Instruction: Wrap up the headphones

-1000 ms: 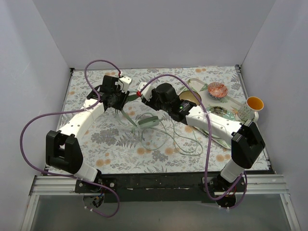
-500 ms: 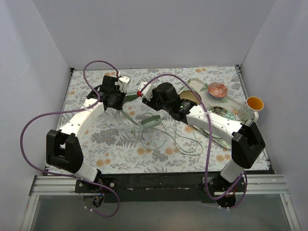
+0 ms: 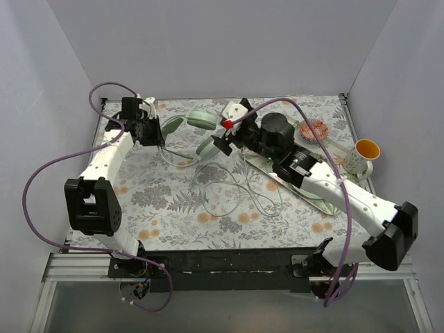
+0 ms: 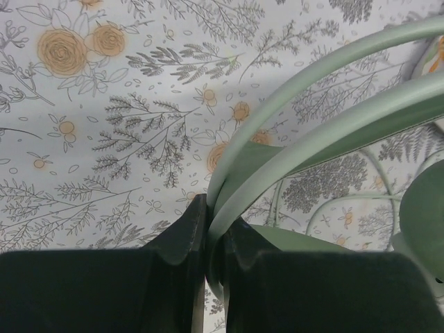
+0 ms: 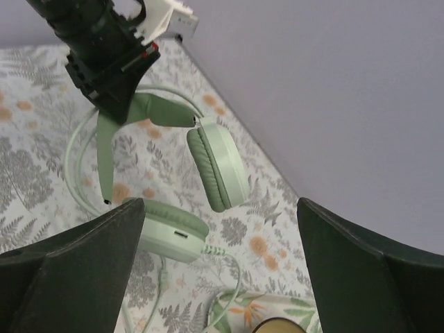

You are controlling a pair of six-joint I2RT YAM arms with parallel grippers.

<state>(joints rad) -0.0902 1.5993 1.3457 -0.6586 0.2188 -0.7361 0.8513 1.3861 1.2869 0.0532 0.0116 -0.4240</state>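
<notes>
At far left of the bench (image 3: 159,201), left gripper (image 4: 214,232) is clamping tight on the headband of the mint-green headphones (image 3: 198,118), its fingers (image 4: 186,230) pressing the thin band from both sides. The headband is arching rightward out of that grip. One ear cup (image 5: 218,165) is hanging with its pad facing sideways. The other ear cup (image 5: 170,236) is sitting lower, nearer the right wrist camera; cannot tell whether it is touching the bench. Opposite them, right gripper (image 5: 218,208) is gaping wide and holding nothing. It is pointing at the two cups from the right, close to them. The thin pale cable (image 5: 238,272) is running off the lower cup. In the top view it is lying in loose loops over the floral middle of the bench, between the arms. A yellow-lined mug (image 3: 365,152) and a small orange bowl (image 3: 313,129) are sitting at far right, well apart from the headphones.
</notes>
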